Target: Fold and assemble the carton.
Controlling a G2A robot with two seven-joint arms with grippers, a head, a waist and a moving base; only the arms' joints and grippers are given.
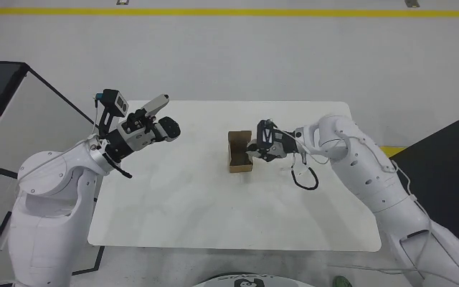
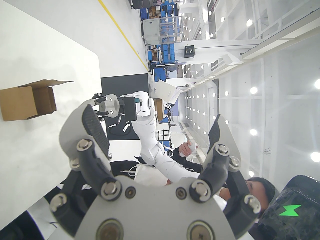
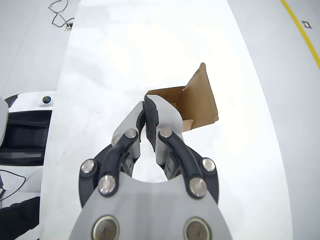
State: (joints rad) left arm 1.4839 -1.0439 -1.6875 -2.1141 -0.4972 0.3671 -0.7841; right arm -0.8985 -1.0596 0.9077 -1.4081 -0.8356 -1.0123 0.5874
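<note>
A small brown carton stands on the white table near its middle, open side up, with one flap raised at the far end. My right gripper is shut, its tips against the carton's right side; I cannot tell whether cardboard is pinched between the pads. My left gripper hangs above the table's far left corner, open and holding nothing. In the left wrist view the left gripper is spread wide, and the carton lies well off to one side.
A black metal frame stands beside the table's left edge. A dark mat lies on the floor at the right. A yellow line crosses the floor beyond the table. The table's front half is bare.
</note>
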